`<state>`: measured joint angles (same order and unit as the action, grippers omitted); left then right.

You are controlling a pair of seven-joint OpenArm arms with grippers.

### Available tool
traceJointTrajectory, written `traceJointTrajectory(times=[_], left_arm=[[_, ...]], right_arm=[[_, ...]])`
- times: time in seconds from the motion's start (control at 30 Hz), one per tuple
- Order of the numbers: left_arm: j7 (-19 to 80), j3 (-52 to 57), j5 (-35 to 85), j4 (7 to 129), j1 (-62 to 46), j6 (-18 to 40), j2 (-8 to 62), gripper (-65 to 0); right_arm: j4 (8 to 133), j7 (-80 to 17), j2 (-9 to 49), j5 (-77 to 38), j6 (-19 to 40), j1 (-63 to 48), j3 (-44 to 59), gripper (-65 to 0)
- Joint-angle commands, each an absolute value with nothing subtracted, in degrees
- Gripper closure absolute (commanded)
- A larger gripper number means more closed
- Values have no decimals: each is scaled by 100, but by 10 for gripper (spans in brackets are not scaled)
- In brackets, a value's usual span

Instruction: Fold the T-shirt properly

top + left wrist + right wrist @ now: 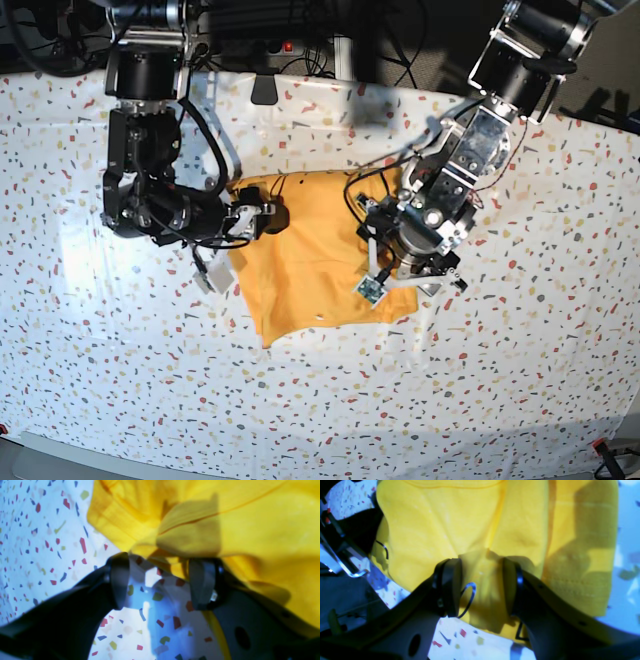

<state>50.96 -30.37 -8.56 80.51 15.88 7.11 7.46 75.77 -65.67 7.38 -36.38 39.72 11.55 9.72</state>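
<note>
The orange-yellow T-shirt (pixel 305 260) lies partly folded in the middle of the table, with a crumpled edge. My right gripper (pixel 481 587) hovers over the shirt's left edge in the base view (pixel 272 216). Its jaws stand open, and yellow cloth (pixel 485 525) lies under and between the fingers (pixel 451 587). My left gripper (pixel 161 581) is at the shirt's right edge in the base view (pixel 385 238), also open. Between its fingertips (pixel 120 580) I see mostly speckled tablecloth, and a bunched fold of the shirt (pixel 190 530) lies just past the tips.
The white speckled tablecloth (pixel 500 380) covers the whole table. Cables and a dark block (pixel 265 90) sit along the back edge. A small green board (pixel 370 288) hangs from the left arm's wrist over the shirt's lower right corner.
</note>
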Motion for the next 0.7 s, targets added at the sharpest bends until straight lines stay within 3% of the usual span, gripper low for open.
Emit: traceJointTrajectory(times=[0.0,0.17,0.5,0.67], left_arm=[[4954,-3011,-897,8134,1730,690,720,-367],[4956,-3011,-897,8134,1730,690,720,-367],[4886,-3011,-893,8141,1916,646,725,-367],[4899,-3004,-834,8243,2012,-373,913,-367]], right_arm=[[7688,-6541,816,-3752,4000,1284,996,-258],[7688,-6431,969,-3835,4000,1286,1426,-258],[7688,-7135,1079,-5819,4000,1284,3022,-258],[7688,-7579,1306,-6248,4000,1216,3310,-258]])
